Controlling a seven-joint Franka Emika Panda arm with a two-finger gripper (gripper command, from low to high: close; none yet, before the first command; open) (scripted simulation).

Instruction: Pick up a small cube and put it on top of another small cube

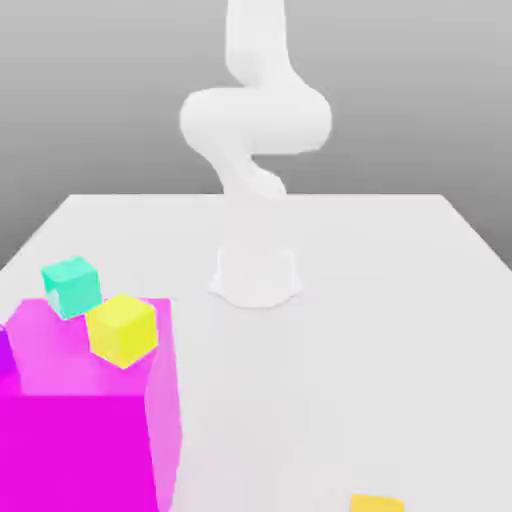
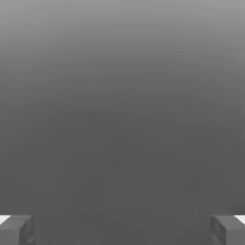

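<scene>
The small cube (image 1: 375,503), amber, sits at the near edge of the white table (image 1: 380,300), cut off by the exterior view's lower border. A teal small cube (image 1: 70,285) and a lemon-yellow cube (image 1: 122,328) sit at the exterior view's left. In the hand view my gripper (image 2: 122,230) is open, its two grey fingertips (image 2: 16,229) wide apart with nothing between them, facing plain grey background. The white arm (image 1: 255,120) rises from its base (image 1: 255,275) and leaves the exterior view upward.
A huge magenta cube (image 1: 85,420) fills the near corner at the exterior view's left. The lemon-yellow cube overlaps its top edge; I cannot tell whether it rests on it. A purple sliver (image 1: 4,355) shows at the left border.
</scene>
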